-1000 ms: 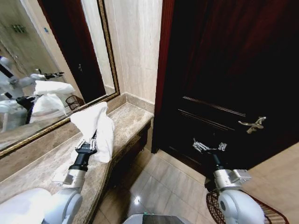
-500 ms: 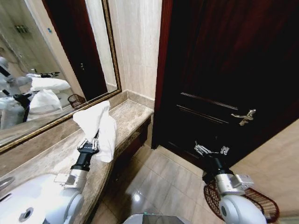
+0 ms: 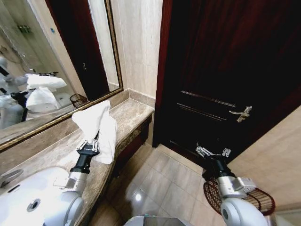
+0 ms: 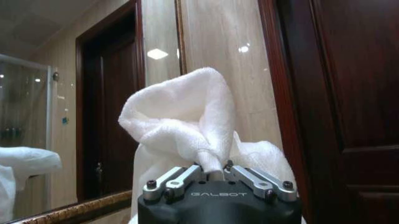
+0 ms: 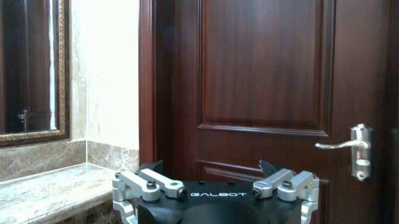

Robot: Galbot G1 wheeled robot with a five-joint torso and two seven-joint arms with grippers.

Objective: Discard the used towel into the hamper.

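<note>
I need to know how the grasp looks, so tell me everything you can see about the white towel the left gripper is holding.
The towel is white, soft terry-looking cloth, bunched and crumpled rather than folded. The left gripper is shut on a pinched fold at its lower part; the left wrist view shows that fold clamped between the fingers. The rest billows up above the gripper and drapes down beside it. It is held above the marble counter, in front of the mirror, which reflects it.

Left tool grips towel over counter; right tool apparently spread, hamper behind arm.
</note>
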